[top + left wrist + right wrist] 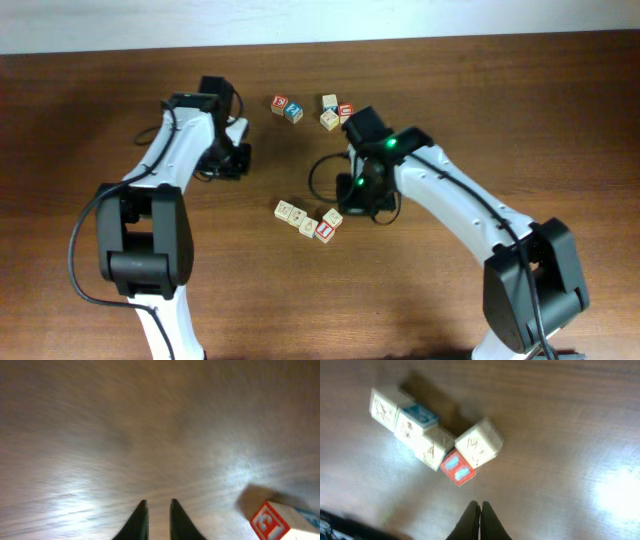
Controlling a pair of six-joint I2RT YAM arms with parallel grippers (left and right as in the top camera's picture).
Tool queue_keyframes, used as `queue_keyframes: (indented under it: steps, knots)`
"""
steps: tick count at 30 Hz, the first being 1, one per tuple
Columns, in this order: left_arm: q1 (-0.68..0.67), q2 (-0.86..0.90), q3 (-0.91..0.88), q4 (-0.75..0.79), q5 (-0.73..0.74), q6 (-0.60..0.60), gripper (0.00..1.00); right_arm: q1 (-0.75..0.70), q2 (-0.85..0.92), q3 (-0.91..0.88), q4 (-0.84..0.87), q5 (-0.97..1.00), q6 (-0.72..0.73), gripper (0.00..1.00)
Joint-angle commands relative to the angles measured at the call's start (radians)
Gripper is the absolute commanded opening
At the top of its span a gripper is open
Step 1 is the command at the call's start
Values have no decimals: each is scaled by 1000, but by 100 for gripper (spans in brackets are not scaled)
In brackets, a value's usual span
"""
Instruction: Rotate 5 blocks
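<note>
Five small wooden blocks lie in a bent row at mid-table [309, 222]; one shows a red-framed face [325, 231]. In the right wrist view the same blocks [434, 445] lie just ahead of the fingers, the red-faced one [457, 469] nearest, a pale one [479, 442] beside it. My right gripper [480, 504] is shut on nothing; it hovers just right of the row [355, 205]. My left gripper [157, 502] stands slightly open and empty over bare wood, at the left [240, 155]. A red-lettered cube [272, 521] sits at its lower right.
Further cubes lie toward the back of the table: a red one [280, 102] with a blue one [293, 112], and a group of pale and red cubes [330, 112] next to the right arm's wrist. A black cable [318, 175] loops by the right arm.
</note>
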Motion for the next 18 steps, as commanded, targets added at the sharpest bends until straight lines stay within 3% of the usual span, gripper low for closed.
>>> queue_keyframes:
  steps: [1, 9, 18]
  knots:
    - [46, 3, 16, 25, -11, -48, 24, 102, 10, -31, -26, 5, 8, 4]
    - [110, 4, 14, 72, -11, -48, 28, 206, 27, -132, 61, 133, 213, 4]
    - [110, 4, 11, 72, -10, -48, 29, 186, 92, -130, 158, 99, 198, 4]
